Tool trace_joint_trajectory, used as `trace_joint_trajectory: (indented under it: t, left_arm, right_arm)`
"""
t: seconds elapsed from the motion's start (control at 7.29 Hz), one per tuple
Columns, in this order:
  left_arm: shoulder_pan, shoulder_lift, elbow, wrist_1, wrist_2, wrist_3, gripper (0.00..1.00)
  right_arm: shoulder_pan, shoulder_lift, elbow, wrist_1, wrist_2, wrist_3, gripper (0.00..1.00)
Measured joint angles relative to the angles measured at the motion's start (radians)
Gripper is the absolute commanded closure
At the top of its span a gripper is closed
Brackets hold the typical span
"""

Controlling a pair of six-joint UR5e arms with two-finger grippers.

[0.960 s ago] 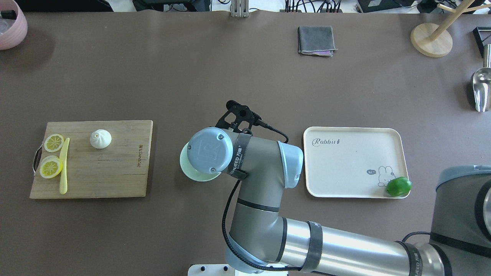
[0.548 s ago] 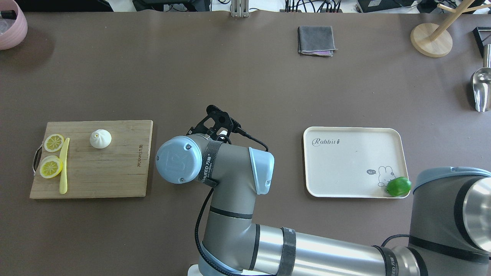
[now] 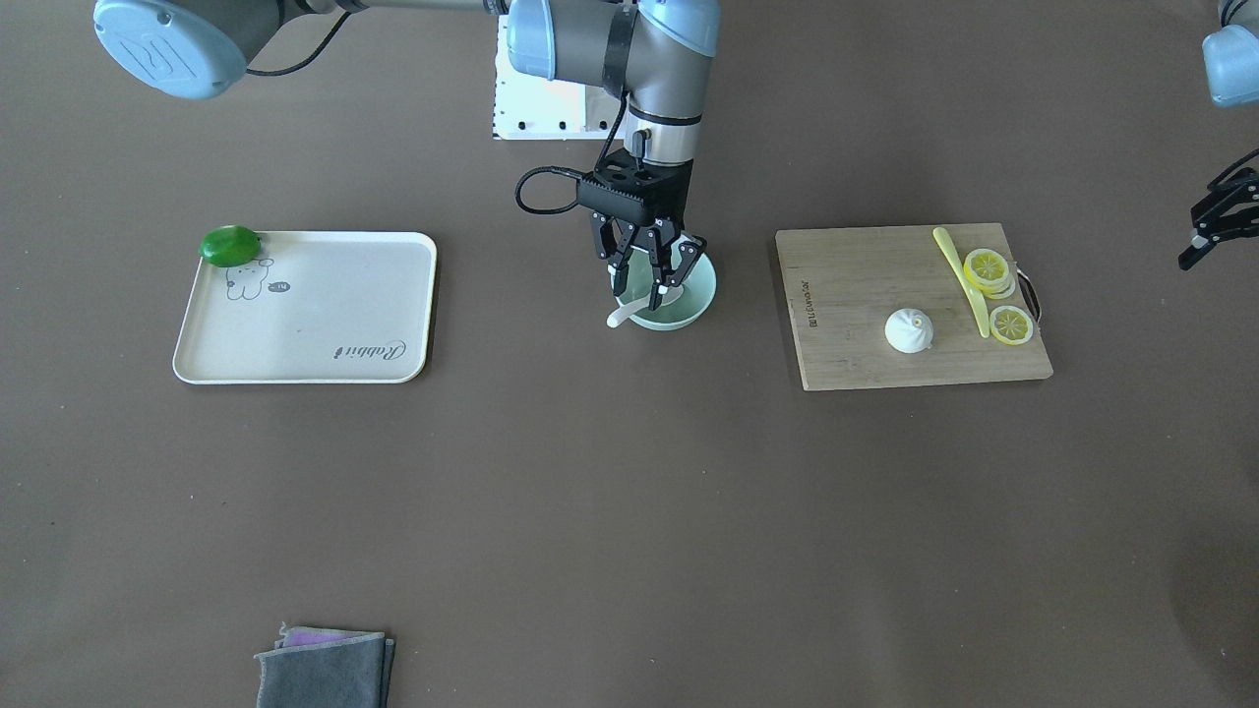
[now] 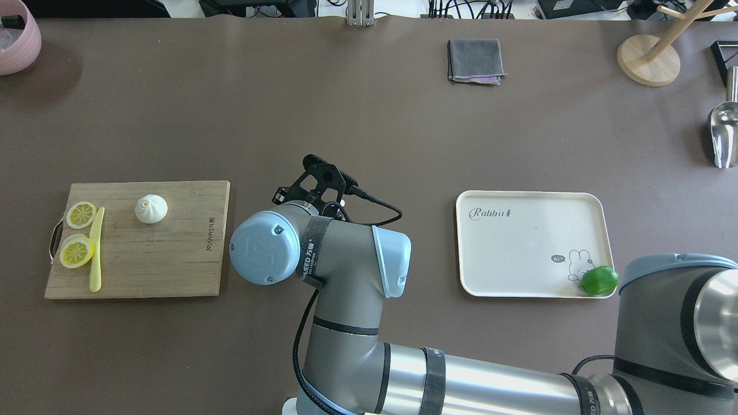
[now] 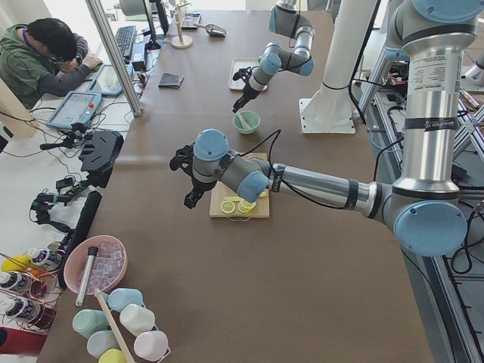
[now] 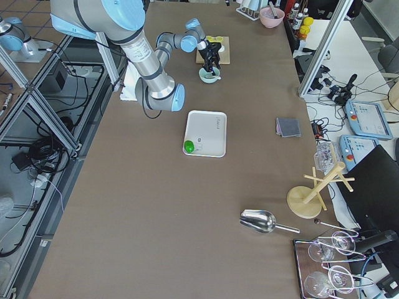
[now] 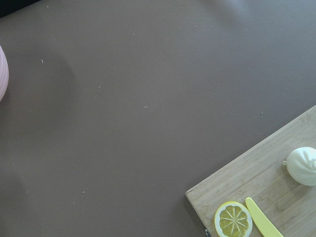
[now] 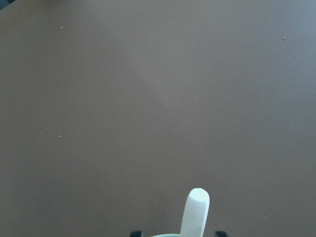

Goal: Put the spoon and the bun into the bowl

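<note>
Table (image 4: 369, 115): brown, both arms over it.

Right arm (image 4: 357, 271): reaches across to mid-table and hides the bowl in the overhead view.

Cutting board (image 4: 161, 259): wooden, on the robot's left of the bowl, apart from it.

Tray (image 4: 519, 253): cream, on the robot's right of the bowl; a green lime (image 4: 599, 280) sits at its near right corner.

Right gripper (image 3: 651, 283): points down over the bowl, fingers spread. In the wrist view both fingertips stand clear of the spoon handle, one on each side, so it grips nothing.

Left gripper (image 3: 1202, 236): off past the board's outer end, above bare table. Only partly in frame; I cannot tell if its fingers are apart or together.

Bowl (image 3: 679, 317): mint green, on the table between board and tray.

Spoon (image 3: 620, 317): white, scoop inside the bowl, handle leaning out over the rim away from the robot (handle tip also seen from the right wrist).

Bun (image 4: 151, 208): white, on the board near its far edge, not in the bowl.

Lemon slices (image 4: 78, 252) and a yellow knife (image 4: 95, 253): at the board's handle end, beside the bun but not touching it.
</note>
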Motion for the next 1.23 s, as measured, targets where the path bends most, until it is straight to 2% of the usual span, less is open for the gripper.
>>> trace_joint_trajectory:
  t: [0.27,0.41,0.69,0.96,1.23]
  left_arm:
    - [0.098,-0.012,-0.004,-0.132,0.045,-0.227,0.01]
    - [0.19,-0.029,-0.006,-0.208,0.127,-0.379,0.01]
    - [0.403,-0.089,-0.003,-0.268,0.333,-0.61,0.01]
    - [0.567,-0.121,0.006,-0.278,0.496,-0.72,0.02]
    - [0.628,-0.119,0.032,-0.281,0.557,-0.755,0.03]
  right_arm:
    - [0.069,-0.071,0.131,-0.023,0.082,-0.161,0.0]
    - [0.131,-0.137,0.209,-0.023,0.16,-0.276,0.0]
    - [0.29,-0.286,0.332,0.019,0.35,-0.554,0.0]
    - [0.442,-0.418,0.367,0.125,0.546,-0.794,0.0]
    - [0.497,-0.493,0.369,0.209,0.616,-0.88,0.0]
